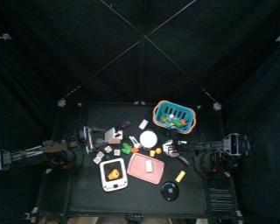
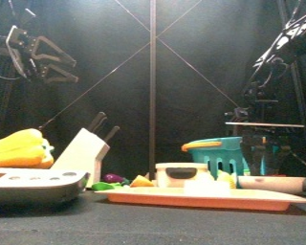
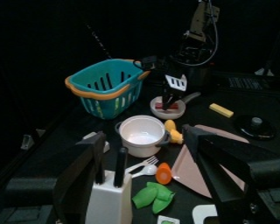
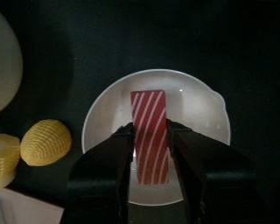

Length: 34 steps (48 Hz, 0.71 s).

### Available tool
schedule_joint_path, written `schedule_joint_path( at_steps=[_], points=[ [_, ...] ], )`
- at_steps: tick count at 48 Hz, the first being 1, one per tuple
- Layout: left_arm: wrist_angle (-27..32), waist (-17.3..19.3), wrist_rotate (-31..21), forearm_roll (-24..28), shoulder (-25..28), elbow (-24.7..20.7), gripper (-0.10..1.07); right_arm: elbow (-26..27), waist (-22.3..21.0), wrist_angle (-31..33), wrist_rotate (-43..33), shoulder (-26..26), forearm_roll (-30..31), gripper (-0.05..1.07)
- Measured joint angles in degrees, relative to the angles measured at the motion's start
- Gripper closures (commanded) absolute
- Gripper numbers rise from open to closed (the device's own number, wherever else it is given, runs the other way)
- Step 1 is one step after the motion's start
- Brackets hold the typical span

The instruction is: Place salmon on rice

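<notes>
The salmon [image 4: 150, 131], a red strip with white stripes, lies in a small white frying pan. My right gripper [image 4: 150, 131] is down over it, one jaw against each long edge, shut on it. From the left wrist view this gripper [image 3: 175, 83] hangs just above the pan [image 3: 166, 108]. A white block with a dark band, seemingly the rice [image 2: 182, 175], sits on the pink board [image 2: 207, 198]. My left gripper [image 3: 160, 188] stands open at the table's left, nothing held.
A teal basket [image 3: 105, 83] stands at the back and a white bowl [image 3: 143, 133] in the middle. Near the left gripper are a knife block [image 3: 108, 199], a carrot [image 3: 164, 173] and a green pepper [image 3: 154, 198]. Yellow corn [image 4: 45, 142] lies beside the pan.
</notes>
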State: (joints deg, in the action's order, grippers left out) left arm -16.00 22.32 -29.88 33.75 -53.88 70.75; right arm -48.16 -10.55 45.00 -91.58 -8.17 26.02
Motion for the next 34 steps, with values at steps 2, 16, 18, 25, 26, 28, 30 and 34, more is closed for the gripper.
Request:
schedule_joint_path(
  at_steps=[2,16,18,25,26,28,30,34],
  points=[
    [0.0,0.0,-0.18,0.0,0.0,0.0,-0.05,0.53,0.26,0.53,0.0,-0.62,-0.18,0.39],
    [0.09,0.0,-0.09,0.0,0.0,0.26,-0.05,6.42,7.12,1.32,-0.88,-1.32,-4.39,0.39],
    [0.09,0.0,-0.09,0.0,0.0,0.35,-0.05,7.38,8.53,1.32,-1.67,-0.53,-4.57,0.39],
    [0.09,0.0,-0.09,0.0,0.0,0.62,-0.05,12.39,12.66,1.32,-5.63,3.78,-3.16,0.39],
    [0.09,0.0,-0.18,0.0,0.0,0.62,-0.05,12.92,13.1,1.23,-6.06,4.31,-2.81,0.39],
    [0.09,0.0,-0.09,0.0,0.0,0.7,-0.05,14.5,14.15,1.41,-7.56,5.63,-2.2,0.39],
    [0.09,0.0,-0.09,0.0,0.0,0.62,-0.05,15.82,15.12,1.23,-8.44,6.86,-1.93,0.39],
    [0.09,0.0,-0.18,0.0,0.0,0.7,-0.05,17.84,16.88,1.32,-10.72,8.7,-1.58,0.39]
  ],
)
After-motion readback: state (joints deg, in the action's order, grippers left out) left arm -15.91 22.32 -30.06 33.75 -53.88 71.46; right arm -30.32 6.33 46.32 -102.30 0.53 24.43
